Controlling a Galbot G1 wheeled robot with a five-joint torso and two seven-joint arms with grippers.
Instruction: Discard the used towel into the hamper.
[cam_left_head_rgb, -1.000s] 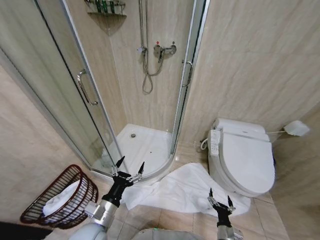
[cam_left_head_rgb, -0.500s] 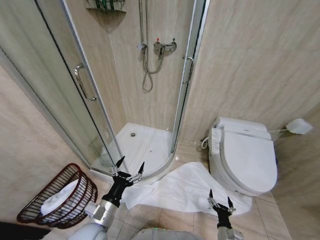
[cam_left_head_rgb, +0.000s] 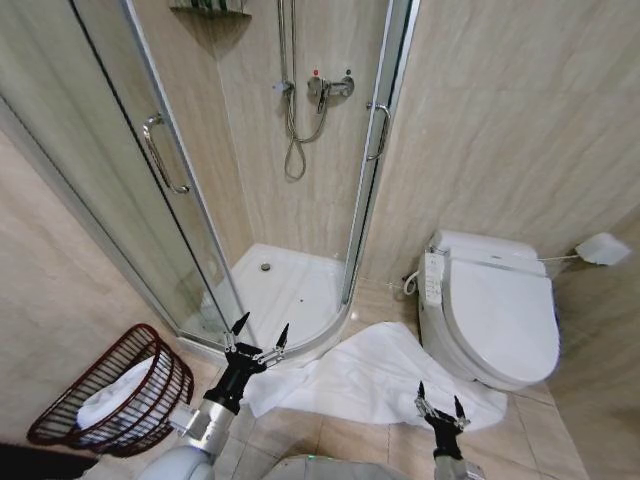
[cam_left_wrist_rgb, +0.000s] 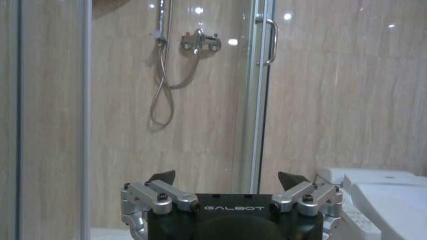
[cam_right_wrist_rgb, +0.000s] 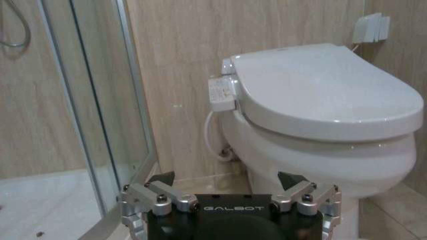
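Observation:
A white used towel (cam_left_head_rgb: 375, 380) lies spread on the tiled floor between the shower's curved sill and the toilet. The hamper (cam_left_head_rgb: 105, 395), a dark reddish-brown open-weave basket, leans at the lower left with white cloth inside it. My left gripper (cam_left_head_rgb: 260, 334) is open and held above the towel's left edge, near the shower sill; in the left wrist view (cam_left_wrist_rgb: 227, 177) its fingers are spread with nothing between them. My right gripper (cam_left_head_rgb: 437, 393) is open, low over the towel's front edge, and faces the toilet in the right wrist view (cam_right_wrist_rgb: 227, 177).
A glass shower enclosure (cam_left_head_rgb: 300, 290) with its door swung open stands ahead. A white toilet (cam_left_head_rgb: 495, 320) with closed lid is at the right. Beige tiled walls close the room in. Bare floor tiles (cam_left_head_rgb: 540, 440) show at the lower right.
The whole head view has shifted slightly as the camera moved; hamper and toilet sit a little differently in the picture. Both grippers hold their poses, open.

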